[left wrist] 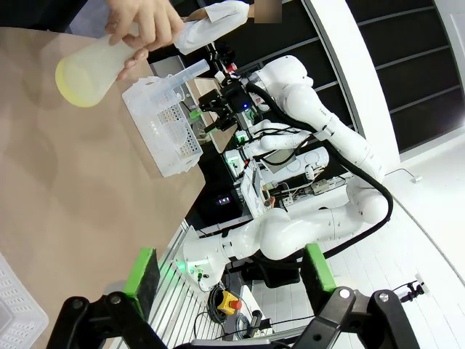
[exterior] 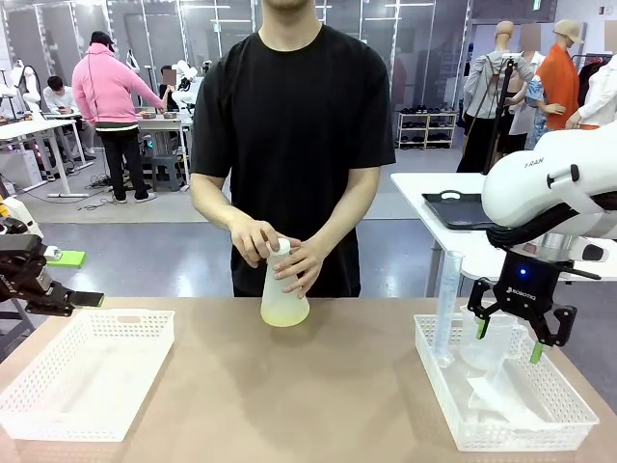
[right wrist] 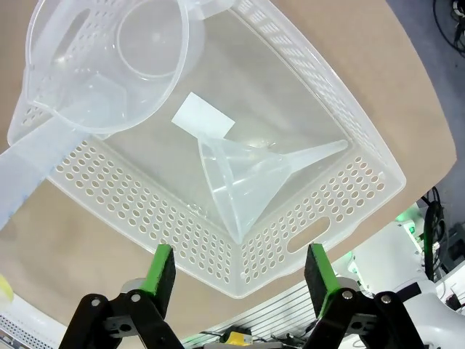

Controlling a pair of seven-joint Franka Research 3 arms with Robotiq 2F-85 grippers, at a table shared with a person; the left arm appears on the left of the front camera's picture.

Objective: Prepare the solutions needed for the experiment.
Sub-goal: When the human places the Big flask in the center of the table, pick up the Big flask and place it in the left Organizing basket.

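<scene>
Left gripper (left wrist: 229,270) and right gripper (right wrist: 240,270) gape empty at tan table (exterior: 337,386) in busy hall (exterior: 58,207).

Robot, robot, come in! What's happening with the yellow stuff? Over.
Both open: left gripper off to the left, right gripper above the right basket. The flask of yellow liquid mid-table, far side. Person's hands on it, in the way.

You have bright, even overhead light in the front view, with only a soft shadow beside the conical flask (exterior: 284,299) on the table (exterior: 337,386). Both wrist views bend straight lines near their edges, and the pale wall (left wrist: 429,240) in the left wrist view washes out. In the right wrist view the graduated cylinder (right wrist: 29,174) close to the lens is blurred; the funnel (right wrist: 247,174) is sharp.
</scene>
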